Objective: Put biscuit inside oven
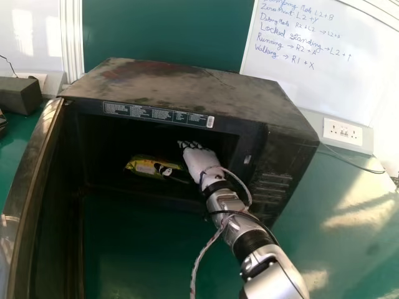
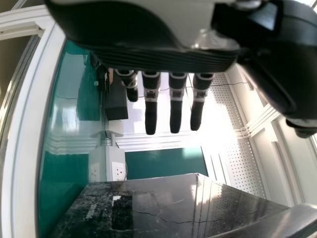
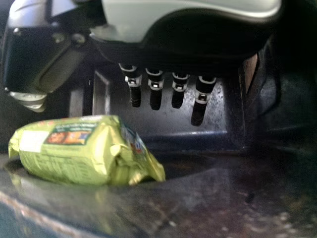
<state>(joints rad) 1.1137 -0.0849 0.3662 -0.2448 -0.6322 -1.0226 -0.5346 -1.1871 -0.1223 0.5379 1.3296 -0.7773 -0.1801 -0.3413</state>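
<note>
Opening: the oven [image 1: 187,78] faces the robot with its door [image 1: 28,187] swung out to the left, the door's edge running toward the robot.
Right edge: the control panel [image 1: 274,180] stands beside the opening; the silver forearm [image 1: 232,215] crosses the lower front edge near the opening's right corner.
Upper edge: a printed label strip [image 1: 156,114] runs above the opening, with the right hand [image 1: 201,163] lower down and inside.
Room inside: dark open space lies to the left of the biscuit packet [image 1: 142,167], between it and the side wall, and more lies behind.
Cable: a braided cable [image 1: 198,261] loops off the right wrist and hangs in front of the oven.
Right hand: released, fingers [image 3: 155,96] straight and round nothing, just right of the packet; its thumb overlaps the packet in the head view, but whether they touch I cannot tell.
Left hand: the left hand [image 2: 150,109] is released too, fingers straight, in the left wrist view.
Packet place: in the oven, near the front, lying on its side lengthwise across the opening.
Packet look: glossy yellow-green wrapper, plump and oblong, with a crinkled end, a pale patch and a dark green printed panel.
Around: green tabletop [image 1: 349,230], wall socket [image 1: 343,132] behind.
</note>
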